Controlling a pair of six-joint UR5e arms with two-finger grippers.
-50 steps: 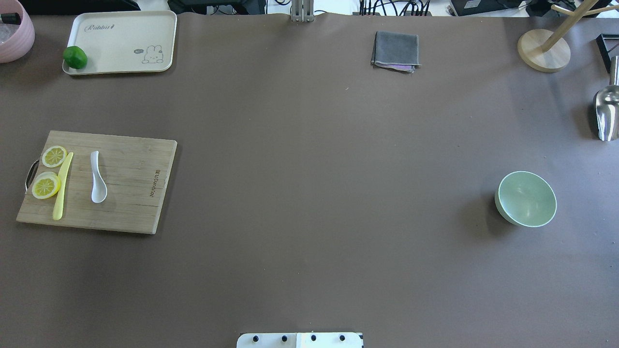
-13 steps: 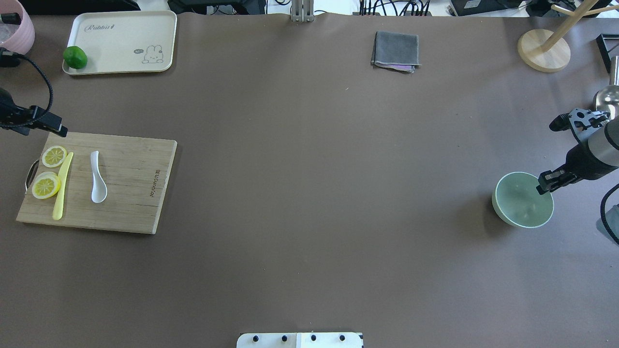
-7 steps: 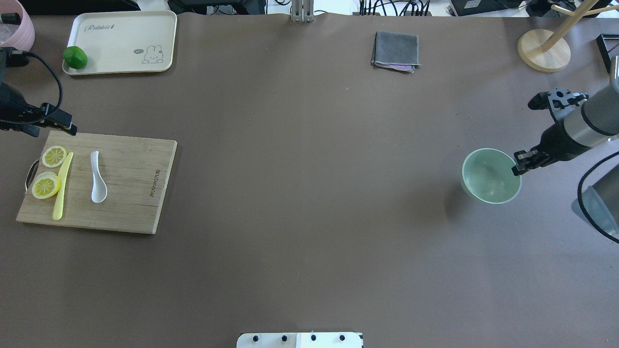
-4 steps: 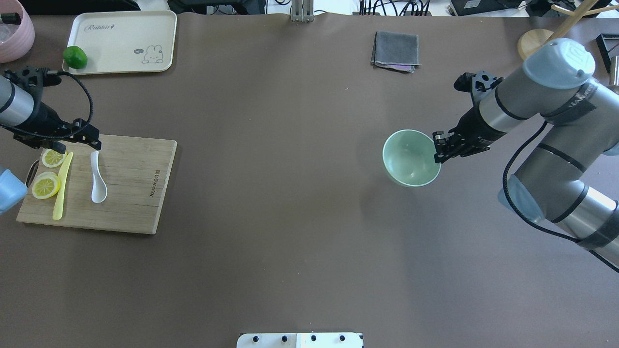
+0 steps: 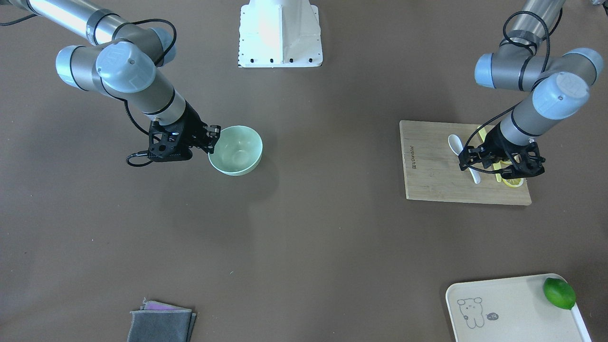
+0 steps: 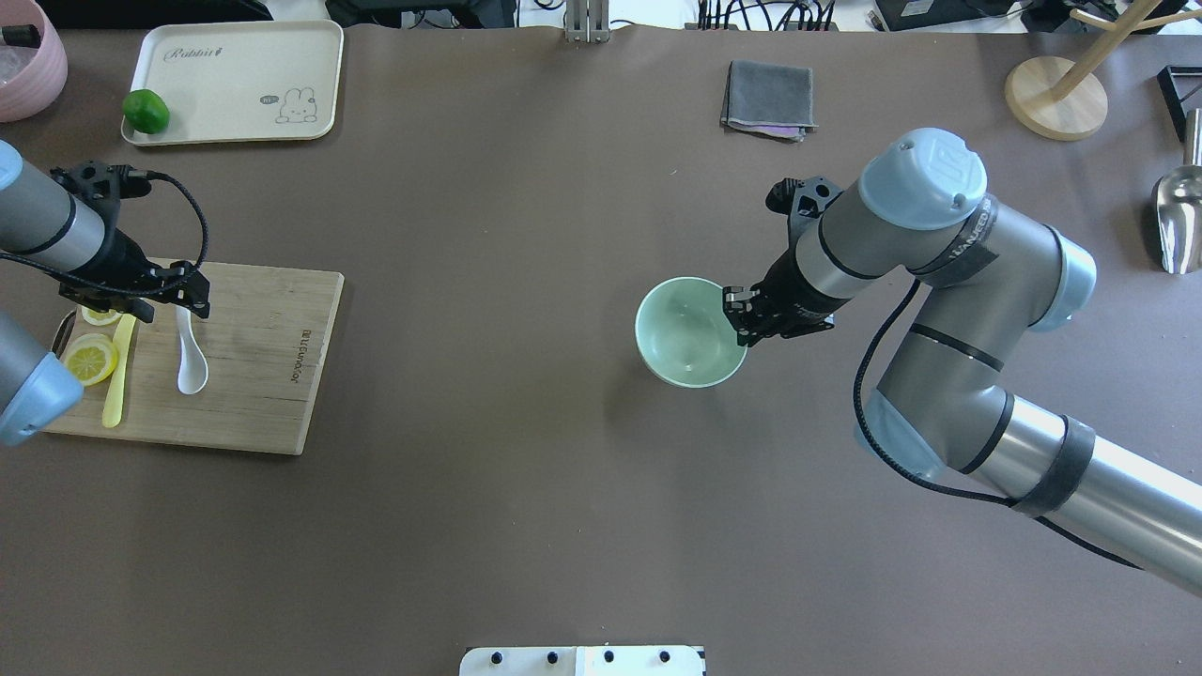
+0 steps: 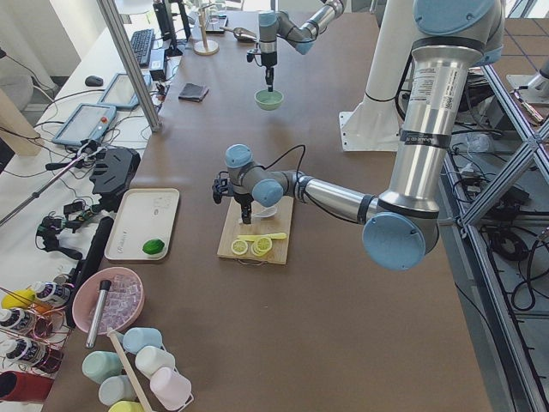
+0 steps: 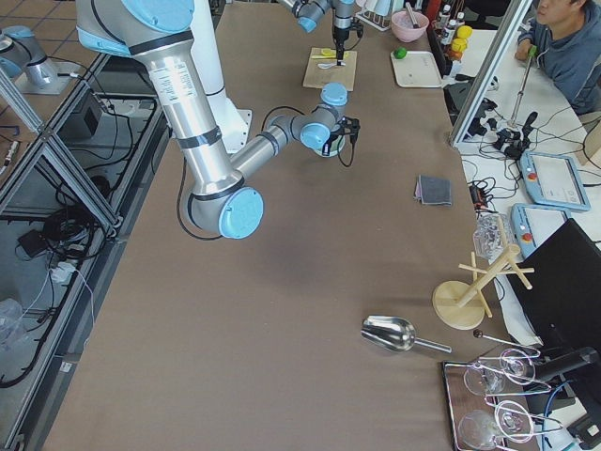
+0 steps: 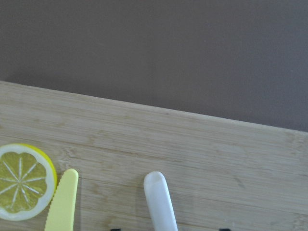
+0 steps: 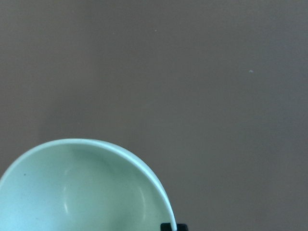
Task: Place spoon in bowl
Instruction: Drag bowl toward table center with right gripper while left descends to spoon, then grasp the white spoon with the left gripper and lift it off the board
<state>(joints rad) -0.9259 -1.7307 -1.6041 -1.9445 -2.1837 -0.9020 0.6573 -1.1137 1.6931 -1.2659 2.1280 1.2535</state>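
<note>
The white spoon (image 6: 192, 366) lies on the wooden cutting board (image 6: 258, 376) at the left, scoop towards the robot. It also shows in the front view (image 5: 455, 143). My left gripper (image 6: 178, 302) is open and hovers over the spoon's handle end (image 9: 158, 195), its jaws on either side of it. My right gripper (image 6: 738, 321) is shut on the right rim of the pale green bowl (image 6: 684, 330) near the table's middle. The bowl (image 5: 237, 148) is empty and seems held a little above the table. The right wrist view shows the bowl's inside (image 10: 72, 192).
Two lemon slices (image 6: 89, 360) and a yellow knife (image 6: 116, 387) lie on the board left of the spoon. A cream tray (image 6: 244, 66) with a lime (image 6: 146, 111) is at the far left. A grey cloth (image 6: 768, 99) is at the far edge, right of the middle; a wooden stand (image 6: 1055, 99) and a metal scoop (image 6: 1178, 218) are at the far right.
My right arm has gripped the bowl's rim and carried it left from the right side to near the table's middle. My left gripper has come in over the spoon's handle.
</note>
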